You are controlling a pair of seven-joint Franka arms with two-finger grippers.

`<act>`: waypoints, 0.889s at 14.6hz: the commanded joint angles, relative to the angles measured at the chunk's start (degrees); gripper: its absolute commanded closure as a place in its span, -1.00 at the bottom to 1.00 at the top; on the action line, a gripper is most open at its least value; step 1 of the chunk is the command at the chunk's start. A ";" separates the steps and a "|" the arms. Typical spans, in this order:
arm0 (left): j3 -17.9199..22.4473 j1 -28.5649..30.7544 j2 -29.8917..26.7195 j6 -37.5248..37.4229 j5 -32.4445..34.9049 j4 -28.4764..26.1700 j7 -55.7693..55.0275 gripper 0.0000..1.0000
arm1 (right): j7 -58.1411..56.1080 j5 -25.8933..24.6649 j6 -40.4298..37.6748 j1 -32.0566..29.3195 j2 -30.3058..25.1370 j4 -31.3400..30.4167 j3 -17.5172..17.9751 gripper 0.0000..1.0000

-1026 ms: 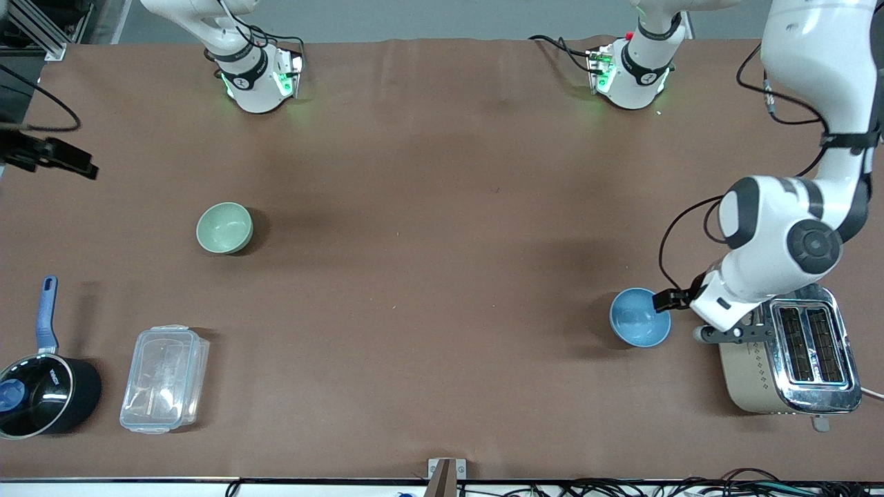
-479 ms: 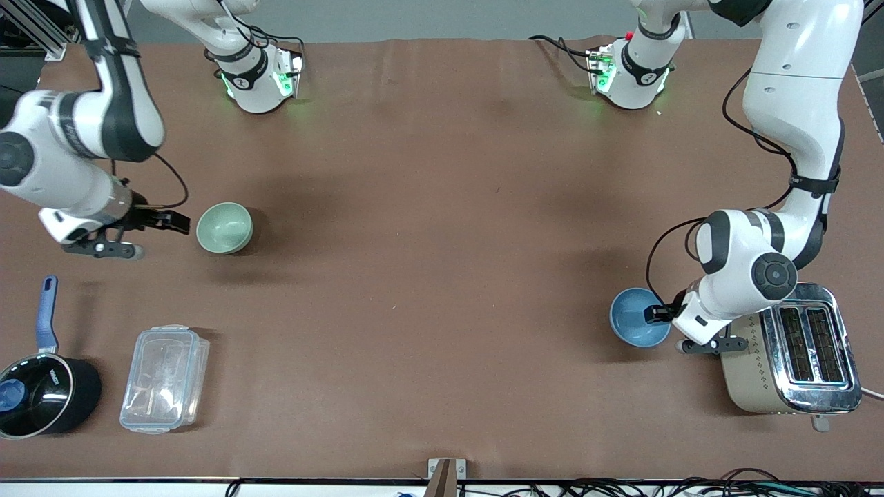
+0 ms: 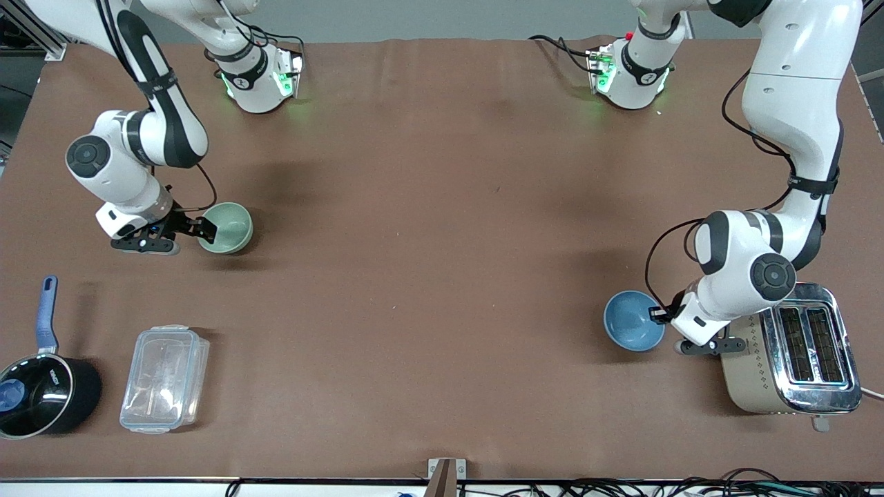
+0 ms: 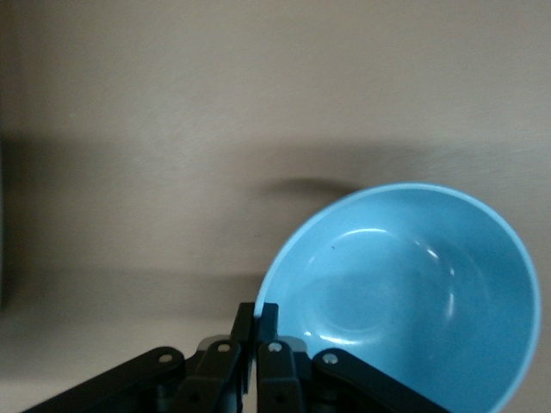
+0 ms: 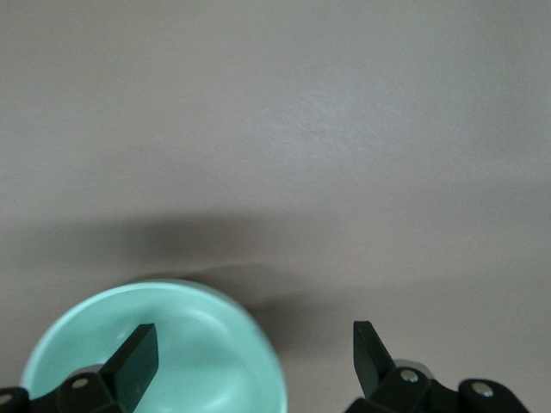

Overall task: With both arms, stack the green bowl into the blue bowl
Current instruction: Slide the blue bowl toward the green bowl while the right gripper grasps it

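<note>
Since the earlier frames the right arm has swung in from the table's edge, and its right gripper (image 3: pixel 204 228) now sits at the rim of the small round pale sage-green glossy bowl (image 3: pixel 226 227), one finger inside, one outside in the right wrist view, jaws spread and not yet clenched. Small round sky-blue glossy bowl (image 3: pixel 632 320) has shifted slightly toward the middle of the tabletop (image 3: pixel 428 262). Left gripper (image 3: pixel 658 315) has its jaws clenched on the blue bowl's rim at the toaster side; the left wrist view shows the pads pinched together on the rim (image 4: pixel 257 317).

Both bowls look empty. Green bowl is at the right arm's end of the tabletop; blue bowl is at the left arm's end, nearer the front camera than the green one, well apart from it.

Left arm is elbow-bent, wrist low beside the silver-and-beige two-slot toaster (image 3: pixel 794 359). Right arm is folded, wrist low beside the green bowl.

Count: two bowls, two arms, one toaster, one clear plastic lidded box (image 3: pixel 164 378), one black saucepan with blue handle (image 3: pixel 43 386) holding a round blue thing I can't identify.
</note>
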 commanded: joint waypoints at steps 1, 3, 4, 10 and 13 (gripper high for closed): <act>-4.45 -2.42 -2.02 -0.57 0.11 0.45 -7.52 0.99 | -1.44 -0.56 3.51 -0.63 2.22 -1.28 -0.77 -0.98; -8.75 -4.61 -2.12 -1.36 0.46 1.85 -16.22 0.99 | -1.52 -0.56 2.64 -0.54 2.67 -1.64 -0.69 -0.38; -9.38 -7.06 -2.12 -1.54 0.72 2.46 -20.61 0.99 | -1.79 -0.56 1.42 -0.54 2.67 -1.72 -0.68 0.26; -8.95 -25.96 5.95 -1.45 0.90 10.72 -41.47 1.00 | -1.00 0.14 -2.44 -0.36 2.06 -0.59 -0.68 0.99; -8.69 -30.71 9.47 -1.10 0.90 13.97 -45.17 0.99 | -1.00 0.58 -16.47 0.42 -4.17 5.37 -0.33 0.99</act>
